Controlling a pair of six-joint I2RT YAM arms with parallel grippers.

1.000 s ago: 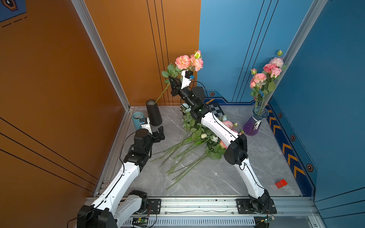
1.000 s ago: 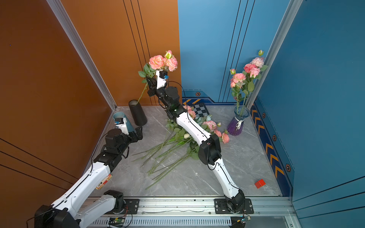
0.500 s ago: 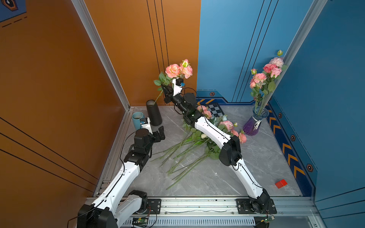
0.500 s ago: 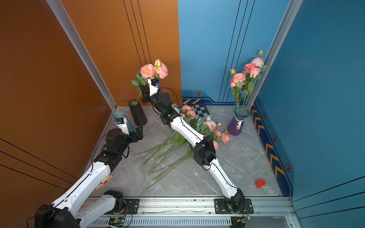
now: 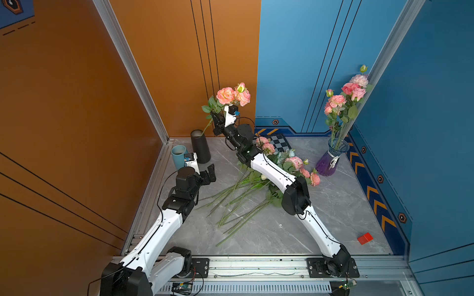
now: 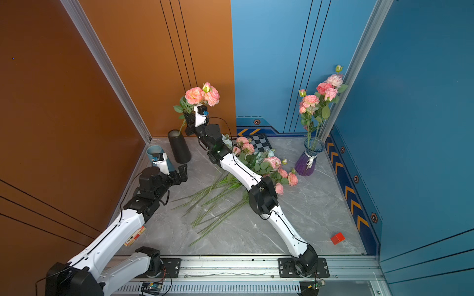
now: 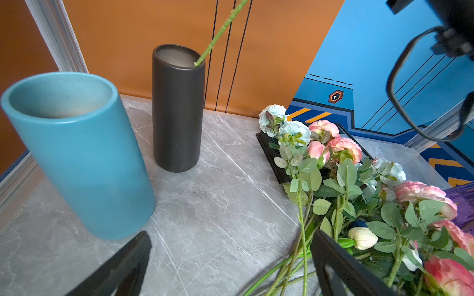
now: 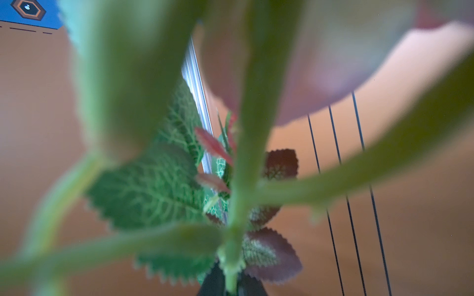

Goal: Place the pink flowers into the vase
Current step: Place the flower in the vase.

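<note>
My right gripper (image 5: 217, 118) is shut on the stem of a pink flower sprig (image 5: 232, 95), held high near the orange wall in both top views (image 6: 202, 94). In the left wrist view the stem's (image 7: 220, 30) lower end sits just inside the rim of the black vase (image 7: 177, 110). The right wrist view shows the blurred stem (image 8: 241, 205) rising from the shut jaws of my right gripper (image 8: 230, 287). More pink flowers (image 5: 295, 162) lie on the table under the right arm. My left gripper (image 5: 209, 174) hangs open and empty in front of the black vase (image 5: 200, 146).
A teal vase (image 5: 179, 156) stands left of the black one. A purple glass vase (image 5: 331, 160) with pink flowers stands at the back right. White and pale blue flowers (image 7: 284, 125) mix into the pile; stems (image 5: 238, 202) spread across the table. A checkered board (image 5: 279, 142) and a red block (image 5: 365, 238).
The right arm has carried the pink sprig left and downward, bringing its blooms lower over the black vase. The left arm has not moved.
</note>
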